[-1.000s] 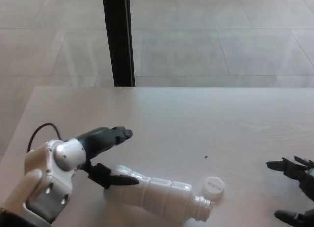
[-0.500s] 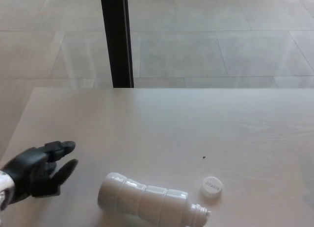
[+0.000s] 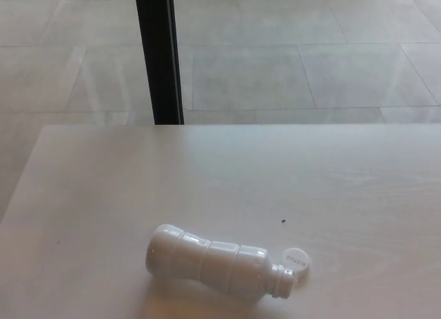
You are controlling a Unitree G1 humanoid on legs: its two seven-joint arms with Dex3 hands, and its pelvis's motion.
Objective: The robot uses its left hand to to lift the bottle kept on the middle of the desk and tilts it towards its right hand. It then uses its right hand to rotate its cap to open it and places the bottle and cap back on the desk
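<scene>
1. The left hand, at the tabletop's (image 3: pixel 103 181) left edge half a second ago, is no longer showing.
2. The right hand, seen a second ago, is also gone from view.

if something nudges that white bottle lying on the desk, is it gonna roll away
Probably yes: the bottle lies on its side on the smooth desk, and its round ribbed body should roll easily. It looks like light plastic, so a slight push may shift it. The cap by its open neck might block it a little.

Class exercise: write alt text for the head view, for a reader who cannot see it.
A white bottle lies on its side on a pale desk, its open neck beside its loose white cap. No robot hand shows; a black post stands behind the desk.
</scene>
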